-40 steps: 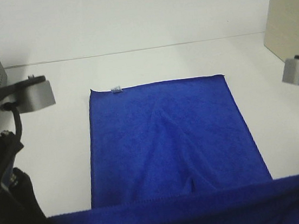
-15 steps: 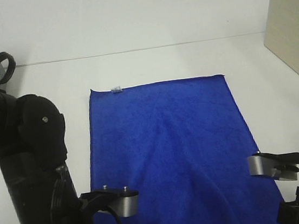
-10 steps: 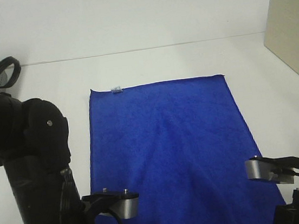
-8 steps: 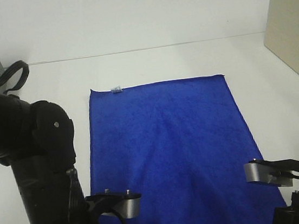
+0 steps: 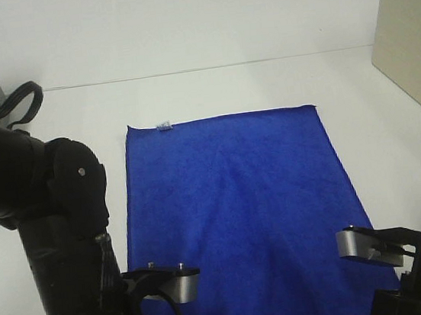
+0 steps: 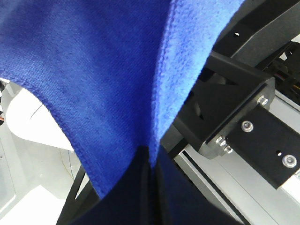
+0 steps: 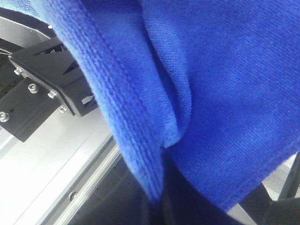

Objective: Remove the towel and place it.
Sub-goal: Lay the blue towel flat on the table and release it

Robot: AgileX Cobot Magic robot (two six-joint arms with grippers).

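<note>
Blue towel [image 5: 231, 201] — pinched by left gripper [image 6: 151, 176], right gripper [image 7: 158, 204].

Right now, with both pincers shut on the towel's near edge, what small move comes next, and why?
Probably open both together. The towel lies flat and smooth on the table; the left pincer and right pincer pinch only its near edge, so letting go should finish the placing.

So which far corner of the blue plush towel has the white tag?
The far corner on the left arm's side: the blue plush towel's white tag sits there; the other's bare.
</note>
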